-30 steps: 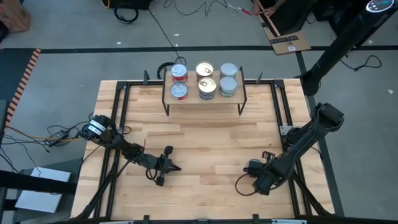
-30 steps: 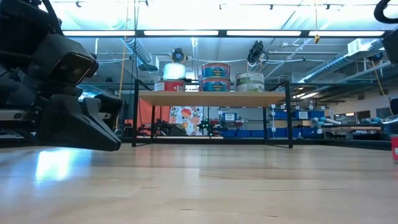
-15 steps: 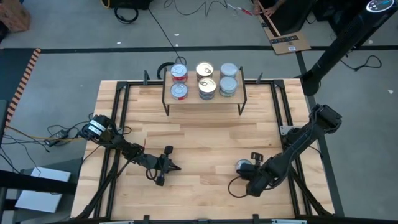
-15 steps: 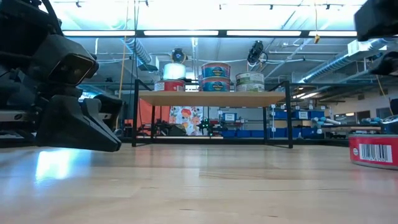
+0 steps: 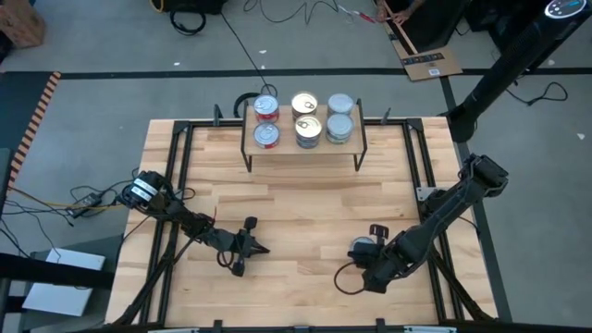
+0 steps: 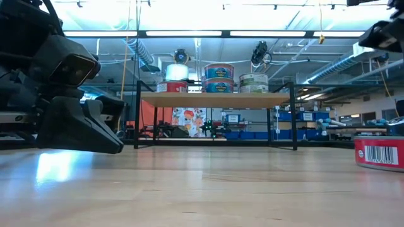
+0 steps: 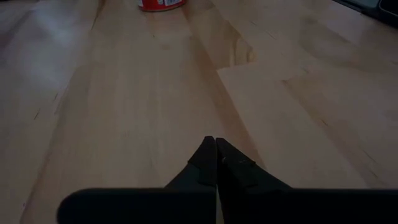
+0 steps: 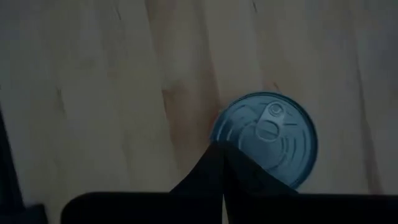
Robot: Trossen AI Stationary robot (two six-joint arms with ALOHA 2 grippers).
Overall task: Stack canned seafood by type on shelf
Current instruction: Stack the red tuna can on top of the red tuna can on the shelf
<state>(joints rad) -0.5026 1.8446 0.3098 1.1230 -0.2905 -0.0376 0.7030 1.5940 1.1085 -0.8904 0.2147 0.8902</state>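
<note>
Several tins (image 5: 302, 120) already sit sorted on the shelf (image 5: 356, 137) at the bench's far edge, so my right gripper (image 5: 363, 262), shut and empty, hovers above one red tin (image 8: 266, 138) near the front edge, my left gripper (image 5: 262, 248) shut nearby.

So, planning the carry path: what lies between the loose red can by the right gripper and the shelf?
Only bare tabletop between the can and the shelf, per the high view.

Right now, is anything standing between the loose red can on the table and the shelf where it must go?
Nothing visible. Only bare tabletop lies between the red can, beside the right gripper, and the shelf.
</note>
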